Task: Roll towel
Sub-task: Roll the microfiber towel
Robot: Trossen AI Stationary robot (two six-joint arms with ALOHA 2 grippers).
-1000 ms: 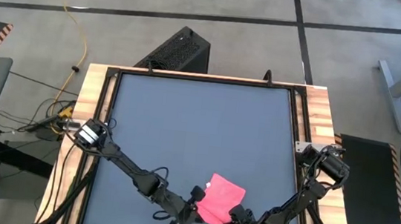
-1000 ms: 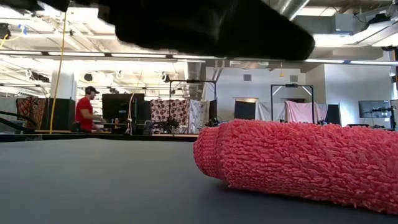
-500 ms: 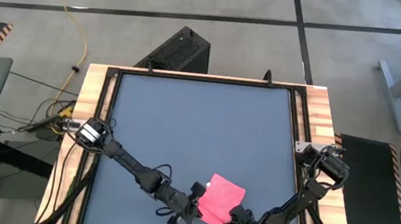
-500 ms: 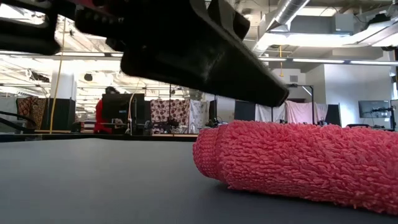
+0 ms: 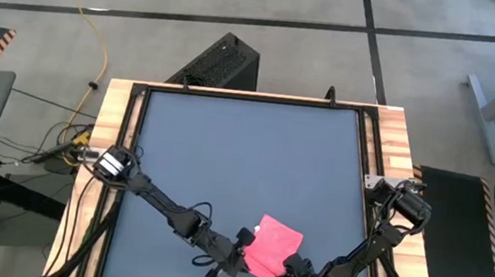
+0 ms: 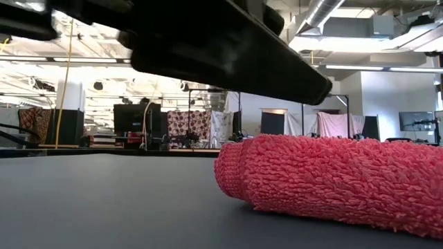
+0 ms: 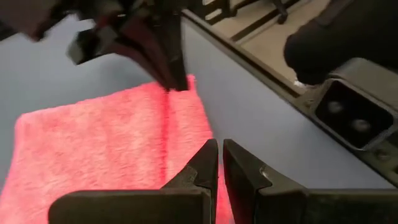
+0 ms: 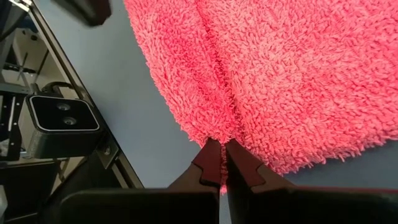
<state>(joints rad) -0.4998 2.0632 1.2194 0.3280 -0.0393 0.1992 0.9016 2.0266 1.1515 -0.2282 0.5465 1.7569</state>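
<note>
Right tool point(image 8: 219, 163), at the desk's point(image 5: 245, 157) near edge, pinched the towel's point(image 5: 271, 245) hem; left tool point(image 7: 219, 163), fingers pressed together w/ nothing between, hung beside it. Judgement: roll w/ even tension, keep the edge straight.

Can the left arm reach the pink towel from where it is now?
Probably yes. The left gripper sits right at the edge of the towel, fingers nearly shut, with nothing between them. The right gripper already pinches the towel's edge from the other side.
</note>
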